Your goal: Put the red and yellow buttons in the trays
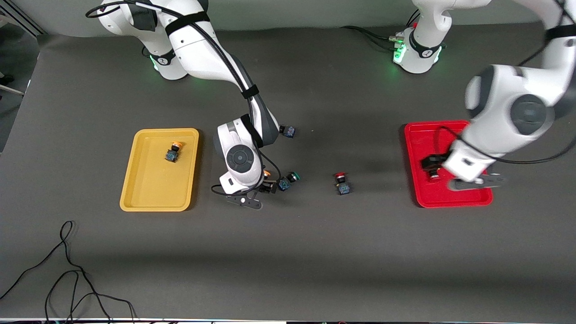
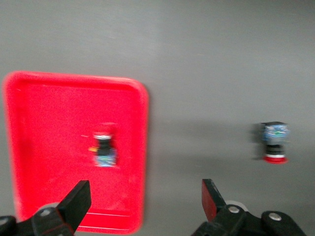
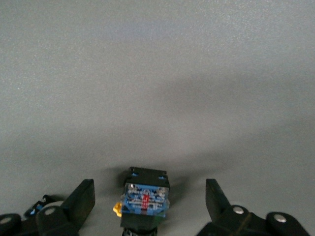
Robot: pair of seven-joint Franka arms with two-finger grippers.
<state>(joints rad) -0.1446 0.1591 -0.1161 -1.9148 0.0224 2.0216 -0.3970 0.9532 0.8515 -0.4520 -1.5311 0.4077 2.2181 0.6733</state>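
Left gripper [image 2: 142, 209] open above the red tray [image 1: 416, 135], one red button [image 2: 105, 150] lying inside, another [image 1: 342, 183] mid-bench. Right gripper [image 3: 150, 201] open, straddling a yellow button [image 3: 145, 199] mid-bench; another [image 1: 173, 152] in the yellow tray [image 1: 153, 198].

Nothing readable is showing anywhere: no words, brand names, numbers or signs are coming through on the two white robot arms, the yellow plastic tray [image 1: 158, 198], the red plastic tray [image 1: 420, 148] or the dark grey worktop [image 1: 288, 252]. The small blue-bodied push-button switch [image 3: 146, 201] in the right wrist view is showing tiny markings, too small to make out.
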